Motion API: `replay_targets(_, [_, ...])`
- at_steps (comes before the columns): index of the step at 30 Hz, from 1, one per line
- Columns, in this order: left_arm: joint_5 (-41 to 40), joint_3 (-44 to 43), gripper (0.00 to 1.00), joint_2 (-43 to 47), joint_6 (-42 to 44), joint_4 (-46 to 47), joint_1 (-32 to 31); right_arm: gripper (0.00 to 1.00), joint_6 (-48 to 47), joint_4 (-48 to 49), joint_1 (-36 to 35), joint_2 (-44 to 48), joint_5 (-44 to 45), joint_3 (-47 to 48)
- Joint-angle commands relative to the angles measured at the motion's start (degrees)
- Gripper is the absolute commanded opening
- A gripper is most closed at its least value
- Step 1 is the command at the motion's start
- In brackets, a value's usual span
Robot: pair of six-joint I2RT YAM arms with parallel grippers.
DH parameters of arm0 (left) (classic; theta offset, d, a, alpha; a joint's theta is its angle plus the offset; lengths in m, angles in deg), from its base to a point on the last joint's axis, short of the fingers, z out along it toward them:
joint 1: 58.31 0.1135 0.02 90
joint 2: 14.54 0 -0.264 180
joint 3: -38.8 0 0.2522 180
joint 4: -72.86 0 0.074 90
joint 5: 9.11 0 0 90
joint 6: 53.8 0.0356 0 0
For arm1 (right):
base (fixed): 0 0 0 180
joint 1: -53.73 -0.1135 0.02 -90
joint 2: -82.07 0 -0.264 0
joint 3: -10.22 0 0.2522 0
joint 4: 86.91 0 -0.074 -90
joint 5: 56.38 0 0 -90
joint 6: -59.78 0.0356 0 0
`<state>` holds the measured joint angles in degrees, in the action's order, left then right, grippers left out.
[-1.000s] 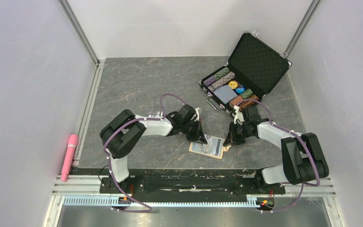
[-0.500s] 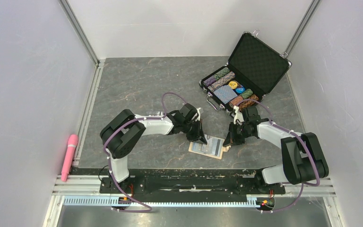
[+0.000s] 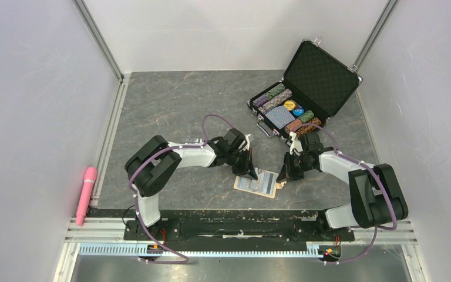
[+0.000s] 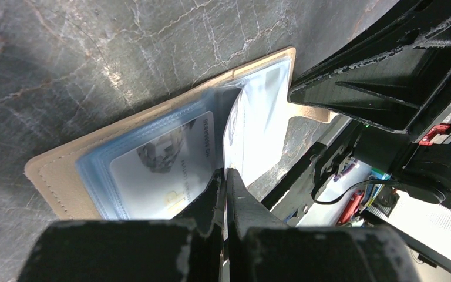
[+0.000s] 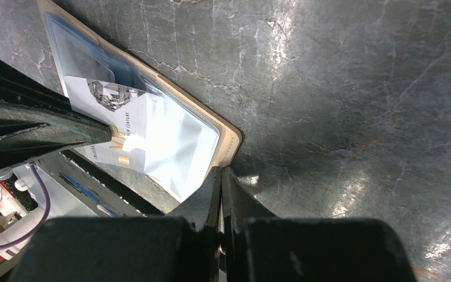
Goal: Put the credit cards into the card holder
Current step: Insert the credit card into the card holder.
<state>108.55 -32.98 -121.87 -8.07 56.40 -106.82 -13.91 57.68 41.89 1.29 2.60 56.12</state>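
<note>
My left jaws are pressed together, and the lower edge of a glossy translucent leaf (image 4: 255, 126) runs into the seam between them. The leaf stands up, curved, from the card holder (image 4: 44, 170). I cannot tell whether it is a pocket leaf or a card. My right jaws are closed, with their tips at the holder's tan rim on the opposite side.

The holder lies spread open on the worktop (image 3: 170, 111) between my two arms, near the front. In its light blue lining sits a credit card (image 4: 158, 158). It is white, with a grey gem-like picture, a small gold mark and a printed line that seems to end in CENTURY. The row of characters along its edge is too blurred to read. The holder's outside is tan and leather-grained, with a stitched edge.

The worktop is dark grey and stone-patterned, with pale veins and a sheen. White walls and metal rails enclose it. At the far right a black case (image 3: 323, 73) stands open, its quilted lid up, holding rows of poker chips (image 3: 279, 97). A pink rod (image 3: 86, 194) lies along the left rail.
</note>
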Motion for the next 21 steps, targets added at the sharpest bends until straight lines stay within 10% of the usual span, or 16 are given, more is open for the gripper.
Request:
replay_targets(1, [0.68,-0.05,0.02,-2.74,-0.75,-1.13,-1.31,0.00,-0.69,-2.04,-0.64,-1.98,1.57,0.02])
replay_targets(21, [-6.93,-7.71,0.50,-0.64,7.66,-18.50,-1.89,0.00,-0.62,-1.94,-0.62,-4.09,1.41,1.96])
